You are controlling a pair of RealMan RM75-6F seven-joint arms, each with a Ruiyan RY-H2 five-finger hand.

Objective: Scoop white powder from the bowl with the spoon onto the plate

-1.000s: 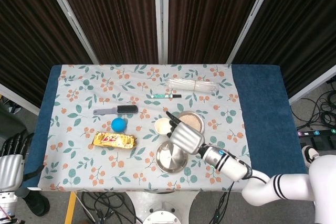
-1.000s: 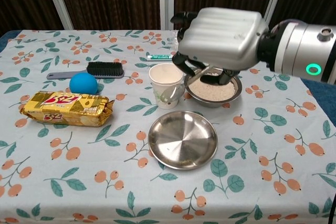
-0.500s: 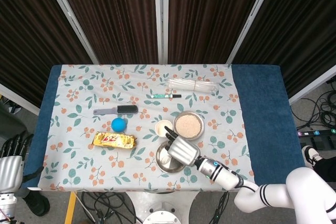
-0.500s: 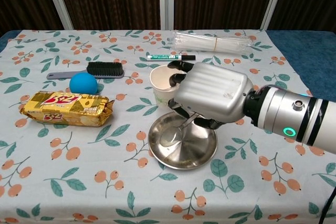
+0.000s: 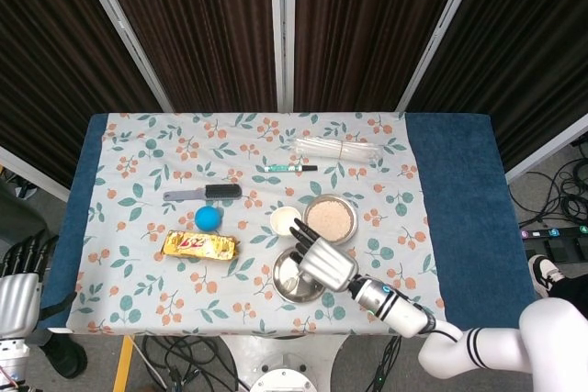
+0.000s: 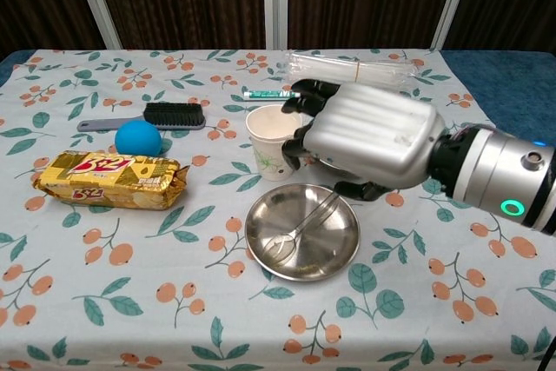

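The metal plate [image 6: 334, 254] lies at the table's front centre, and the spoon [image 6: 304, 228] rests flat in it, scoop end toward the front left. My right hand [image 6: 369, 141] hovers just above and behind the plate with fingers apart, holding nothing. The bowl of white powder [image 5: 330, 218] sits behind the plate; in the chest view my hand hides it. I see no powder on the plate. My left hand [image 5: 16, 282] hangs off the table's left side, fingers extended and empty.
A paper cup [image 6: 272, 141] stands just left of my right hand. A blue ball [image 6: 138, 137], a brush [image 6: 143, 117] and a yellow snack pack [image 6: 109, 180] lie to the left. A marker [image 6: 274, 93] and a bag of sticks [image 6: 356, 67] lie at the back.
My right hand carried the spoon from the bowl down to the plate, let go of it, and has now risen a little toward the back right. The left hand is unchanged.
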